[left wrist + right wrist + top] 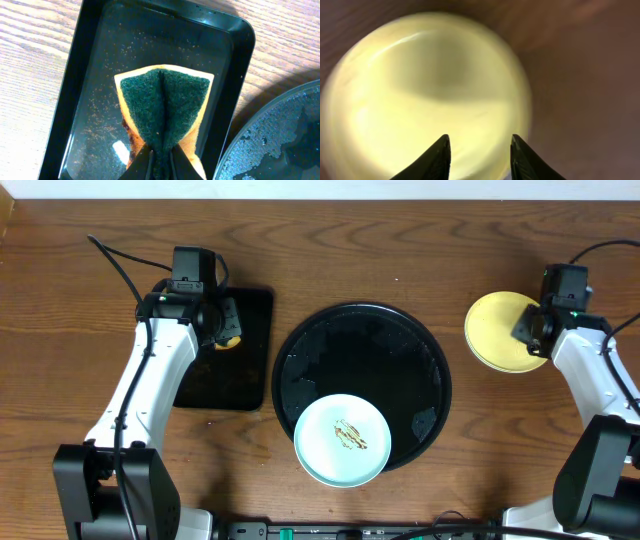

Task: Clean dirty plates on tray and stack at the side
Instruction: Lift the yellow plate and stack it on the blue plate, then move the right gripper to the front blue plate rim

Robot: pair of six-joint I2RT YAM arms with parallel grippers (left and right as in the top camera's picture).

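a: where do the plates sit?
b: one pale blue plate lies at the near edge of the round black tray. it has a brown smear in its centre, and its near rim reaches past the tray's rim. the pale yellow plate rests on the wooden table at the far right, well apart from the tray, and its face looks plain yellow.
a: and the left gripper?
b: the left gripper is clenched on a sponge, green scouring face up, yellow body beneath, creased down the middle by the pinch. it hangs over the small rectangular black tray at the left, just beside the round one, which is beaded with water.
a: the right one?
b: the right gripper is released, fingers spread with nothing between them, above the yellow plate's right side. that view is blurred, so i cannot tell if it touches the plate.
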